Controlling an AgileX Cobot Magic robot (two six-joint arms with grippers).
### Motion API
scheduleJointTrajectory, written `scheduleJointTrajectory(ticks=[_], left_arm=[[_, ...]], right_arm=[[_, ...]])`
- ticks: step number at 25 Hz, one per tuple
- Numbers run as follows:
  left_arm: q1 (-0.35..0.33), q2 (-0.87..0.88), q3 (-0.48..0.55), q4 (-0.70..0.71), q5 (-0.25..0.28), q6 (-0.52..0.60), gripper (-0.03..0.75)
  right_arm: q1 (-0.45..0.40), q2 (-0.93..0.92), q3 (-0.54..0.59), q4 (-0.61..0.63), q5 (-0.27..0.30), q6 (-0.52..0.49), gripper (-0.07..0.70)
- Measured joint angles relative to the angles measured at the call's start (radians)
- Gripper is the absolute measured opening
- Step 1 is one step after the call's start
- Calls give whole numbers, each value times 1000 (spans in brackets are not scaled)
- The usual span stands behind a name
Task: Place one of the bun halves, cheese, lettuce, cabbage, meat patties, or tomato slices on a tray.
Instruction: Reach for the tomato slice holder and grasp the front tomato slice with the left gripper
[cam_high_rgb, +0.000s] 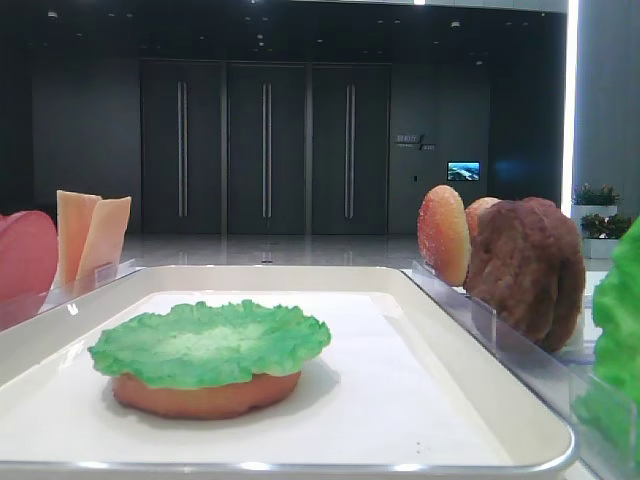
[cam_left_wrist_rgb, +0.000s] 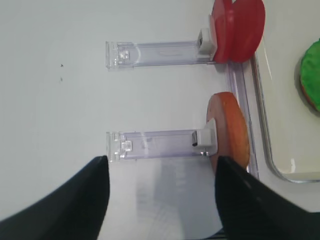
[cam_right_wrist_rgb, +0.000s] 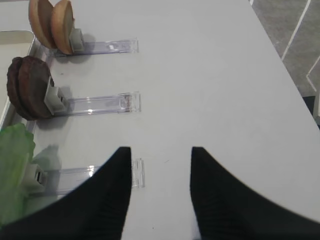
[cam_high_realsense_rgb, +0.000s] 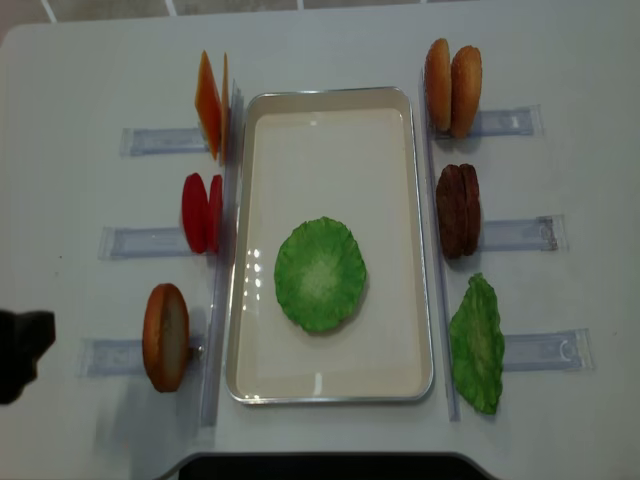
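Observation:
On the white tray lies a flat orange-brown bun half with a green lettuce leaf on top of it. My left gripper hangs open and empty over the table, in front of a clear holder with an upright bun half; tomato slices stand in the holder beyond. My right gripper is open and empty too, over the bare table beside the holders with lettuce, meat patties and bun halves. Cheese stands at the far left.
Clear plastic holders line both long sides of the tray, their food ends against its rim. A dark part of the left arm shows at the table's left edge. The table's edge and the floor lie to the right.

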Motion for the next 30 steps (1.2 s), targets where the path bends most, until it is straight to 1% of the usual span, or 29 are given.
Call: scheduleJointTrajectory(ticks=[6, 8, 11, 15, 21, 24, 30], left_arm=[[0, 343, -139, 2, -57, -16, 498], [0, 455, -187, 2, -85, -17, 497], [0, 589, -254, 2, -111, -17, 497], [0, 739, -347, 2, -119, -17, 497], [0, 891, -424, 1, -128, -17, 497], [0, 920, -437, 1, -133, -17, 497], [0, 925, -439, 1, -141, -17, 496]], right_arm=[[0, 0, 0, 0, 0, 0, 274], [0, 0, 0, 0, 0, 0, 274], [0, 0, 0, 0, 0, 0, 274], [0, 0, 0, 0, 0, 0, 274], [0, 0, 0, 0, 0, 0, 274], [0, 0, 0, 0, 0, 0, 274], [0, 0, 0, 0, 0, 0, 274]])
